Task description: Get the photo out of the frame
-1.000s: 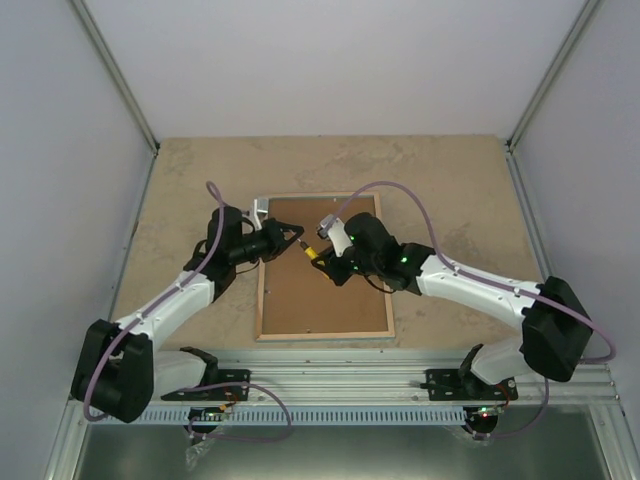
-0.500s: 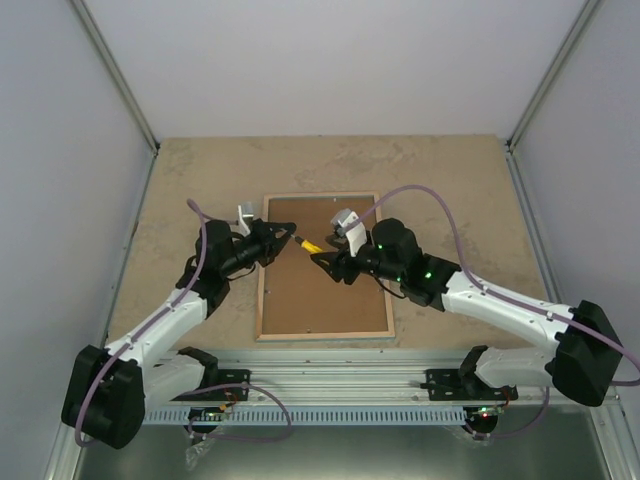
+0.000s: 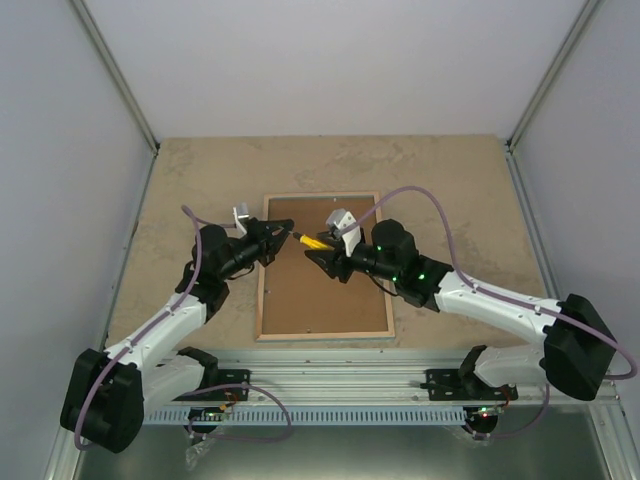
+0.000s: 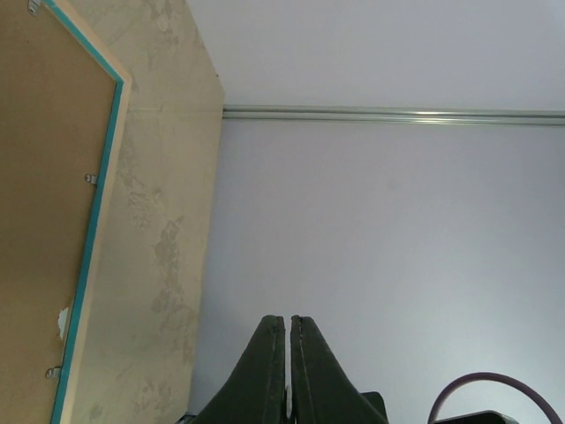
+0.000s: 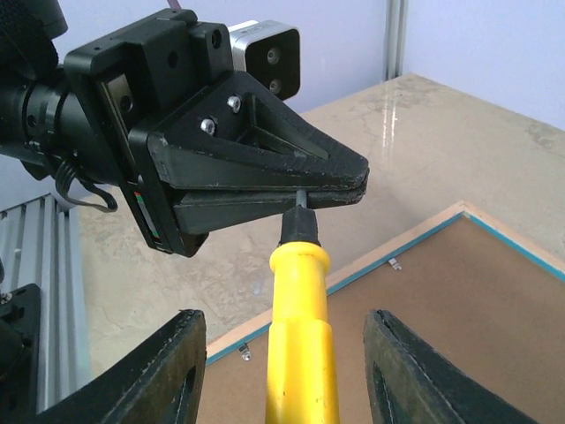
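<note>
Table point(image 3: 450, 180): a mottled beige surface carrying one item.

Frame point(image 3: 262, 300): it lies face down about midway between the left and right edges of the table, closer to the near edge than the far one, with its long sides running near to far. The light wood back rim faces up, and a turquoise line shows along its inner edge in the wrist views.

Backing board point(image 3: 320, 305): plain brown, seated flat inside the rim and covering the whole opening. The photo is not visible in any view. In my judgement it is under this board, inside the frame.

Left hand point(image 5: 349, 181): held above the far left part of the frame, clenched tight on the thin metal shaft of a screwdriver point(image 5: 296, 353).

Right hand point(image 5: 284, 318): facing the left hand over the far half of the board. It is released, its fingers standing either side of the yellow handle with a gap showing on both sides.

Clips point(image 5: 395, 263): small metal tabs sit along the inner rim. Whether any is turned aside is too small to tell.

Progress: early. The tool is up off the table and held between the two arms. No clip is visibly freed and the board is not lifted. Left to do: release the clips, remove the board and take out the photo.
</note>
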Controlling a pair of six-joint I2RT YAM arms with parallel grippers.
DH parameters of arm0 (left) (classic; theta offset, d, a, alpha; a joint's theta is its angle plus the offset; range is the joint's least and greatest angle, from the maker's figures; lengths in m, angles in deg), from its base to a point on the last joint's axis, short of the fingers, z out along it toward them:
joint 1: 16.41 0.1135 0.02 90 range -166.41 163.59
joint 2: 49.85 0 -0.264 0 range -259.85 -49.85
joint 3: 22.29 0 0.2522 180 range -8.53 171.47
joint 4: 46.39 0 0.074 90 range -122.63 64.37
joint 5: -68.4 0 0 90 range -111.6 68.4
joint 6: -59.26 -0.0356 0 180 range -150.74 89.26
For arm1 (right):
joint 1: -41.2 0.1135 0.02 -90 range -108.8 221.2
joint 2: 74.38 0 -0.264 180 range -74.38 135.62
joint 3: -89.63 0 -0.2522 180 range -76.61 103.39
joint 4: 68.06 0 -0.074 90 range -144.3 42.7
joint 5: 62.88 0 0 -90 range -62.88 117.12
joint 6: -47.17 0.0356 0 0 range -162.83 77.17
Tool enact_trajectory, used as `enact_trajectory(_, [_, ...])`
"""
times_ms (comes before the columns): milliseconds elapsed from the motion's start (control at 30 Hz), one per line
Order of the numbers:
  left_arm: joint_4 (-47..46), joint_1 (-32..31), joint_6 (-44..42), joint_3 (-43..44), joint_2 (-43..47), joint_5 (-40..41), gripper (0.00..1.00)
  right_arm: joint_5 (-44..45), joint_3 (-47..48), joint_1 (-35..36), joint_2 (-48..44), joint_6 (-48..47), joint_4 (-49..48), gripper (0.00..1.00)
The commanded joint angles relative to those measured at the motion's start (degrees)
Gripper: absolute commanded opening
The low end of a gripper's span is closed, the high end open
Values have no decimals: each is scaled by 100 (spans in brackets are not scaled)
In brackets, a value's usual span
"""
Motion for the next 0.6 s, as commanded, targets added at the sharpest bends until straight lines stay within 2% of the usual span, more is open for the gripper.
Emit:
enact_trajectory(0, [-450, -21, 237, -119, 31, 15, 0, -38, -81, 8, 109, -107, -451, 48])
enact_trajectory(167, [-582, -23, 322, -193, 17, -4, 0, -104, -32, -32, 257, -131, -470, 44])
enact_trajectory(567, [-613, -24, 345, -185, -38, -89, 0, -174, 46, -58, 371, -154, -446, 21])
